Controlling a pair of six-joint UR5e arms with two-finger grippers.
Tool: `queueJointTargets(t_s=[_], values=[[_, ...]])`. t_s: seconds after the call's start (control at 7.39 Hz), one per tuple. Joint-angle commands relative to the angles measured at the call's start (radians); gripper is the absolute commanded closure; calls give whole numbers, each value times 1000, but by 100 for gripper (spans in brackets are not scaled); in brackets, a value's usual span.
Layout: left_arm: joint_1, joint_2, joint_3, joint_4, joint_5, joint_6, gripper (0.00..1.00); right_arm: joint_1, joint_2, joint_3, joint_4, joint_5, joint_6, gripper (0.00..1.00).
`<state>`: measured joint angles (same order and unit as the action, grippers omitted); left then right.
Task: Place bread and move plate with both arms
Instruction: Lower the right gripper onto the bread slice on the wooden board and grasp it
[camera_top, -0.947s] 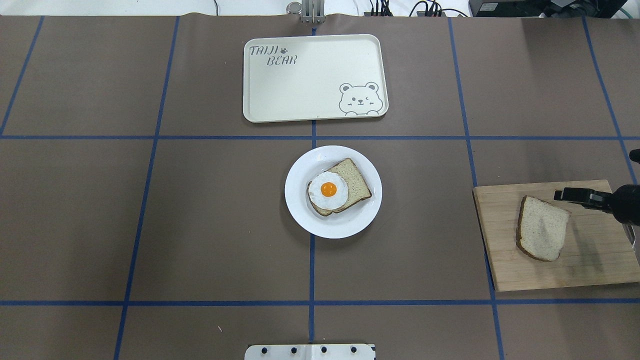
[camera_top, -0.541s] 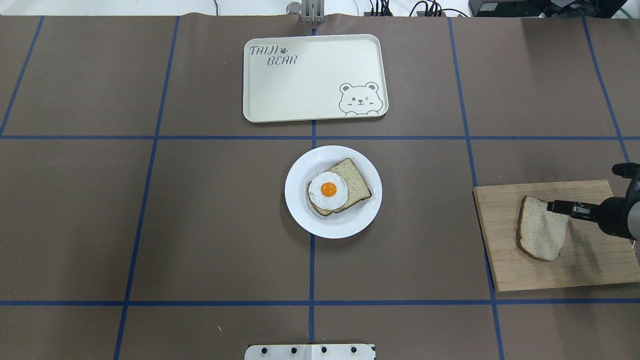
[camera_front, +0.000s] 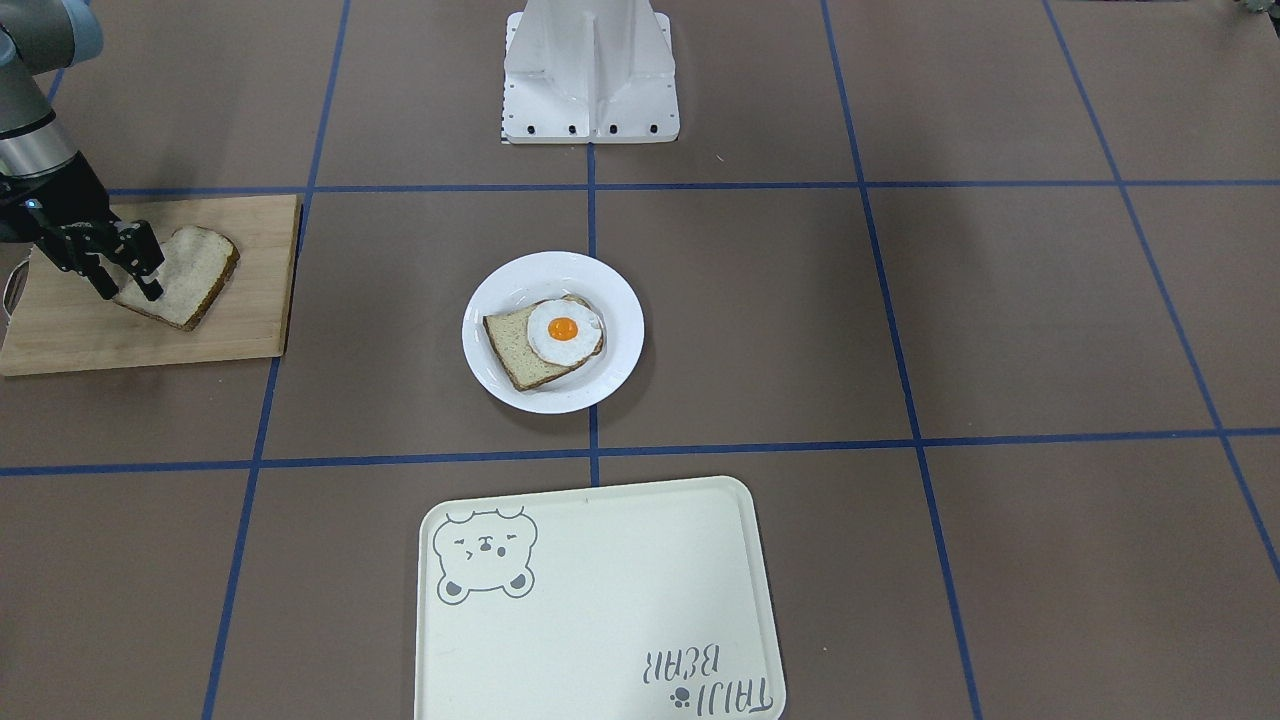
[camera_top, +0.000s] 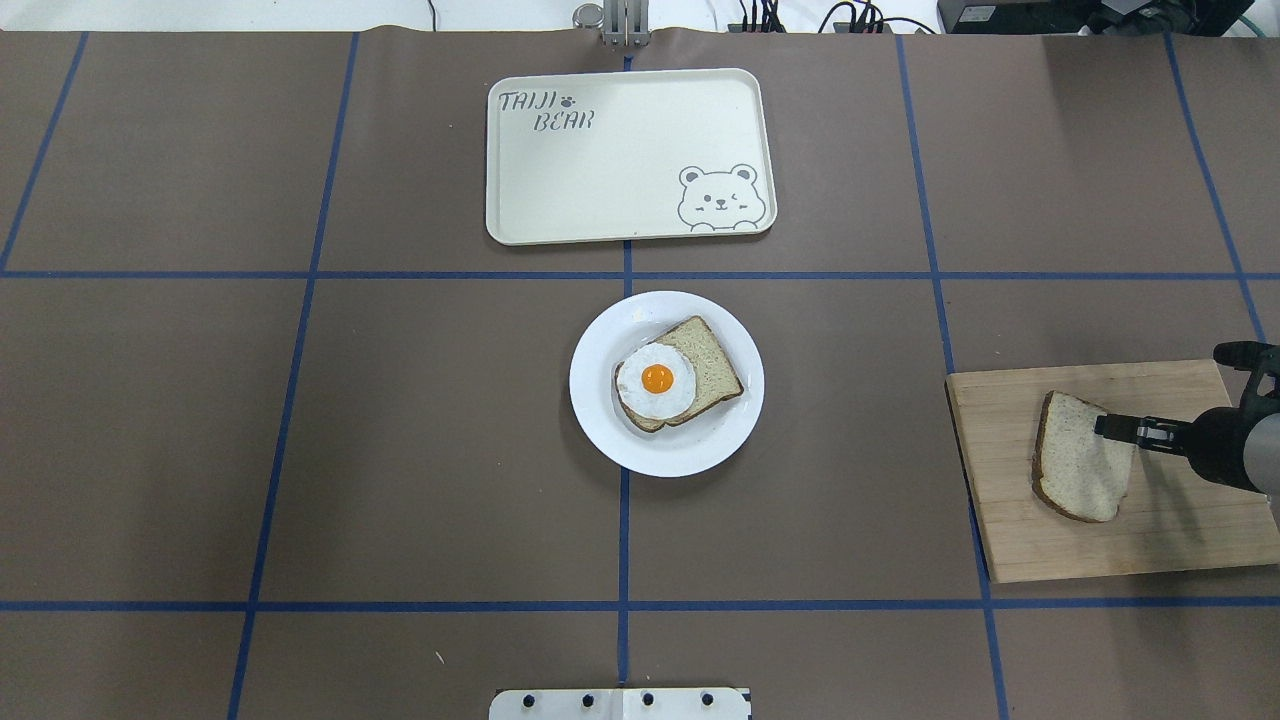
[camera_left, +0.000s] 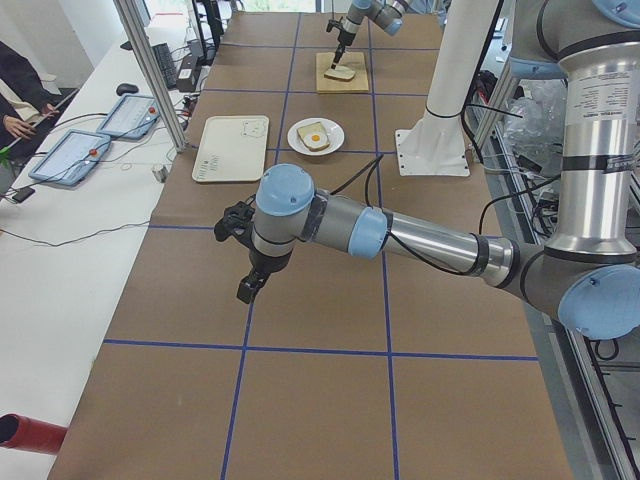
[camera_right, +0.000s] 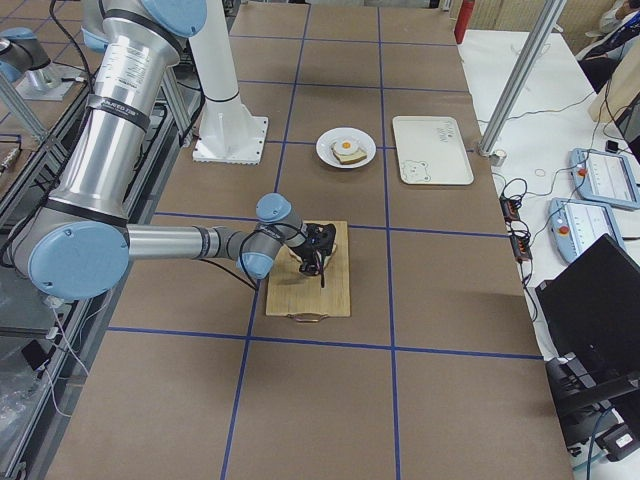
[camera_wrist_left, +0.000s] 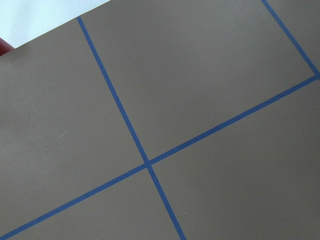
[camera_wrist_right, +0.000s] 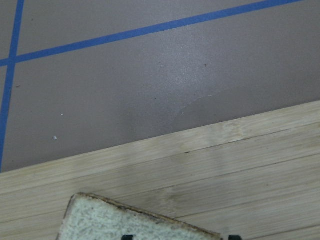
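Observation:
A loose bread slice (camera_top: 1080, 470) lies on a wooden board (camera_top: 1180, 530) at the table's right. My right gripper (camera_top: 1107, 427) is partly open and closing, low over the slice's right edge, with a finger on either side of the crust in the front view (camera_front: 130, 288). The right wrist view shows the slice's corner (camera_wrist_right: 125, 220) between the fingertips. The white plate (camera_top: 680, 455) sits mid-table and holds another bread slice (camera_top: 705, 355) topped with a fried egg (camera_top: 655, 380). My left gripper (camera_left: 245, 290) hangs over bare table far to the left, and I cannot tell whether it is open.
A cream bear-print tray (camera_top: 620, 170) lies beyond the plate. The white pedestal (camera_front: 590, 70) stands at the robot's side of the table. Blue tape lines cross the brown table cover.
My right gripper has moved from the board's far right part toward the slice and lowered onto its right edge. The plate and both slices have not moved.

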<state>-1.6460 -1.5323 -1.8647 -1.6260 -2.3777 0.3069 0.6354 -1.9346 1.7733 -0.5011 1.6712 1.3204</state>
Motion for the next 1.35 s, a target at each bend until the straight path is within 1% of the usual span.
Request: queueJointTargets(t_s=[0.0,0.14,0.41,0.54,0.81,1.22], values=[[0,0,-1,0,0,0,2,-5,-1,-2,0,-2,-4,95],[0,1,-2,0,0,0,2,-8,-1,-2,0,-2,-6,100],[0,1,-2,0,0,0,2,-5,-12,6,1,5,-13,100],[0,0,-4,0,0,0,2,3,-14,14,4,31,-13,100],[0,1,-7,0,0,0,2,103,-17,24,10,169,-15,100],[0,0,-7,0,0,0,2,277,25,34,19,388,-15,100]])
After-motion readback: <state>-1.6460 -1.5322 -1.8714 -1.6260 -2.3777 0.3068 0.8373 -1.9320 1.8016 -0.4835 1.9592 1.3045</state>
